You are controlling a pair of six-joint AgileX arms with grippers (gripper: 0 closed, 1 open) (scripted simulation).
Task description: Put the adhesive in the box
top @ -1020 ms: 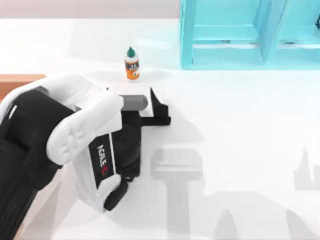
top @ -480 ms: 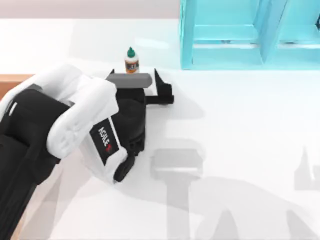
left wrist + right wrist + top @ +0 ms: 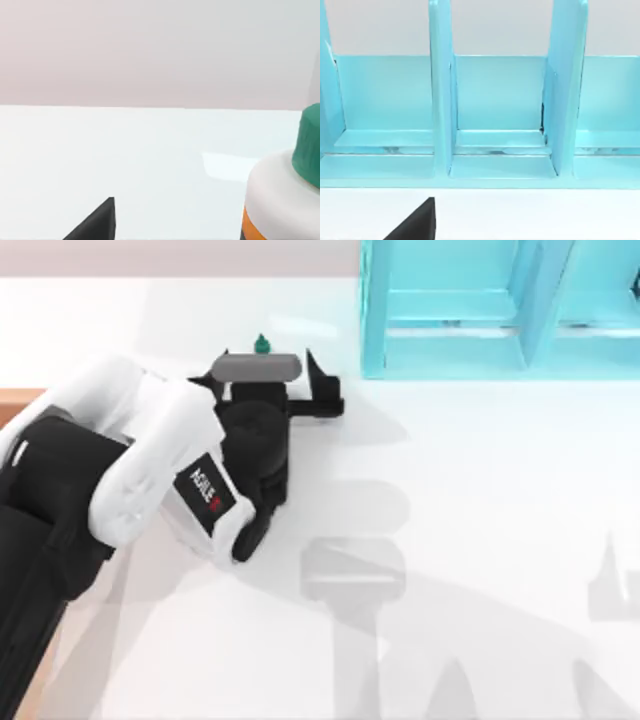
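My left gripper [image 3: 265,390] stands spread wide around the one adhesive [image 3: 262,343], upright on the table [image 3: 480,490] left of one turquoise shelf unit [image 3: 450,310]; one box [image 3: 15,405] lies far left.

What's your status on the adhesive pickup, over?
Left gripper open, fingers straddling the adhesive, not closed. Adhesive upright, beside the turquoise shelf. Box edge at table's left. Nothing in the way.

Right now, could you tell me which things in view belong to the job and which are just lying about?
Job:
adhesive
box, at the table's left edge
left tool, open around the adhesive

Lying about:
turquoise shelf unit
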